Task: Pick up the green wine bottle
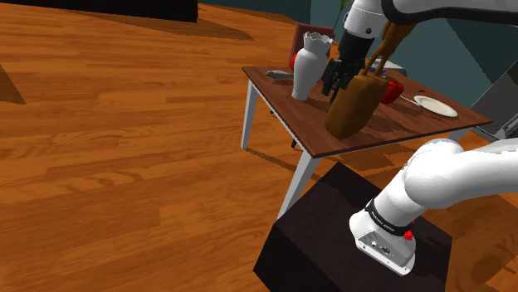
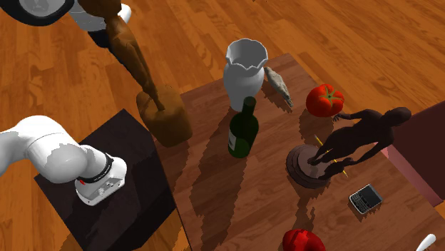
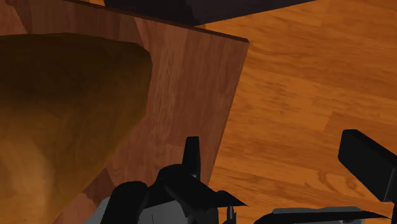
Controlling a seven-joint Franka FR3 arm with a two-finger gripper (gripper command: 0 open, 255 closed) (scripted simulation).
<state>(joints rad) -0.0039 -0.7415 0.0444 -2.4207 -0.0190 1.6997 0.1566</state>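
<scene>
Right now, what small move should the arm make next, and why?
Probably shift the open gripper away from the tall brown carving toward the green bottle beside the white vase: the wrist view faces the carving and table edge, with nothing between the fingers.

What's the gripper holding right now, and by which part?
Nothing. The gripper is open and empty; the green bottle stands free on the table beside the white vase.

wine bottle (image 2: 243, 132): dk green
vase (image 2: 244, 71): white
tomato (image 2: 324, 100): red
figurine (image 2: 356, 135): dk brown
surface (image 2: 242, 196): red-brown, wood grain
floor (image 2: 371, 36): orange planks
</scene>
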